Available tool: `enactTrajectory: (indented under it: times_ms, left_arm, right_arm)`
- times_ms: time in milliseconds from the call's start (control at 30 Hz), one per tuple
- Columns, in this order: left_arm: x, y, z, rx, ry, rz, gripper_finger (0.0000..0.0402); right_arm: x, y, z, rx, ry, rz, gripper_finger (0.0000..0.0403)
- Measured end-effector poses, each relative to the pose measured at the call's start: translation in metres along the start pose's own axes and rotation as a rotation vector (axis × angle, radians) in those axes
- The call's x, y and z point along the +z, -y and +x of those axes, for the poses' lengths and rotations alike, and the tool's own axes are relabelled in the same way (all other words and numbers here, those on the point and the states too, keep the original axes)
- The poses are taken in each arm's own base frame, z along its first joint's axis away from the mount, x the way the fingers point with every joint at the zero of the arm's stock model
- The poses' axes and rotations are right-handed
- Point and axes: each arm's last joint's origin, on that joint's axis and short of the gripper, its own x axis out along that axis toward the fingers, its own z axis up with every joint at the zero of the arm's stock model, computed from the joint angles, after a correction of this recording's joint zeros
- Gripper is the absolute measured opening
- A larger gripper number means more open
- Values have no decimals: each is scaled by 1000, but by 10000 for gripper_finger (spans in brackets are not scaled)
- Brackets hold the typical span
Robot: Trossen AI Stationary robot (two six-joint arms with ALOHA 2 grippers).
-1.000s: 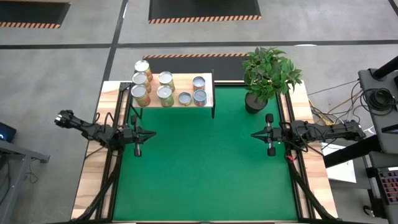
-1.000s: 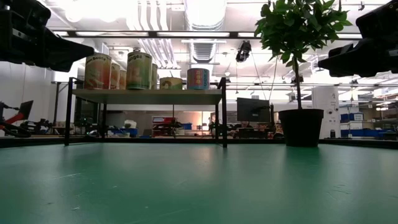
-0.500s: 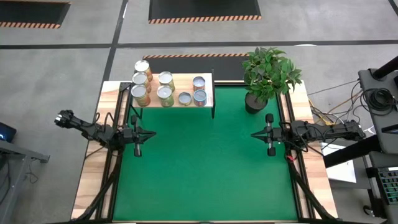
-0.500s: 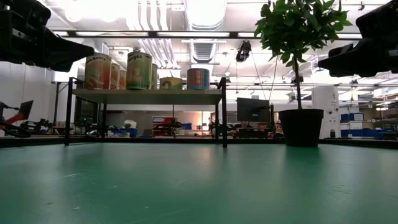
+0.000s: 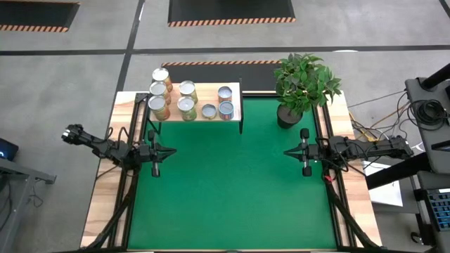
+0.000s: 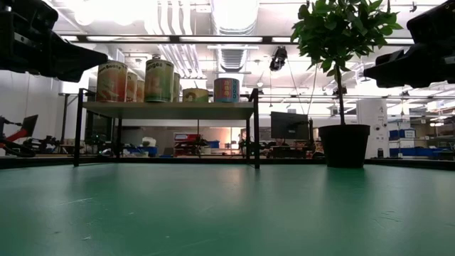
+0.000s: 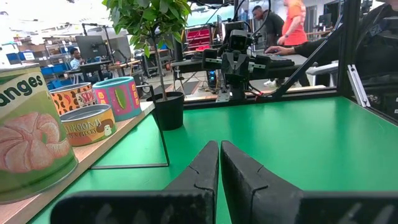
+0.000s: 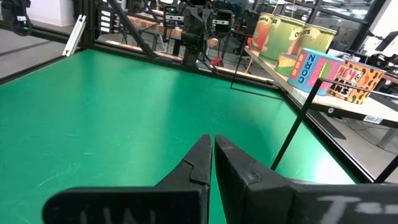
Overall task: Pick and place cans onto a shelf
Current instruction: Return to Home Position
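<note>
Both arms are drawn back to opposite side edges of the table, facing each other across the green mat (image 5: 232, 197); the left gripper (image 5: 171, 150) sits just in from the left edge, near the front legs of the shelf (image 5: 211, 95), and the right gripper (image 5: 288, 152) sits just in from the right edge, in front of the potted plant (image 5: 287, 116); each wrist view shows that arm's own two dark fingers pressed together with nothing between them, left (image 7: 208, 163) and right (image 8: 200, 157). The cans (image 5: 186, 98) stand on the wood shelf at the back left of the table, tall tins in rows toward its left end and shorter tins toward its right end; every can in view is on the plank, and none is in contact with either gripper. Judged from this layout, placement is complete and only parking the arms is left; both appear at or near their rest pose. To do this step well: keep the fingers closed; make any last joint motion slow and directed away from the shelf; give the left arm particular margin, since it is the one nearer the shelf legs and a knock there could topple the tall tins; hold the right arm clear of the plant's foliage.
</note>
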Motion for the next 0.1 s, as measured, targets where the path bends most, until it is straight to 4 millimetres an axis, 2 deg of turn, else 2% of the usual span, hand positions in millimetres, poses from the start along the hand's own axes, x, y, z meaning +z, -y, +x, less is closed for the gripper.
enactTrajectory:
  times_ms: [100]
  left_arm:
    - [0, 0, 0, 0, 0, 0, 1]
  right_arm:
    - [0, 0, 0, 0, 0, 0, 9]
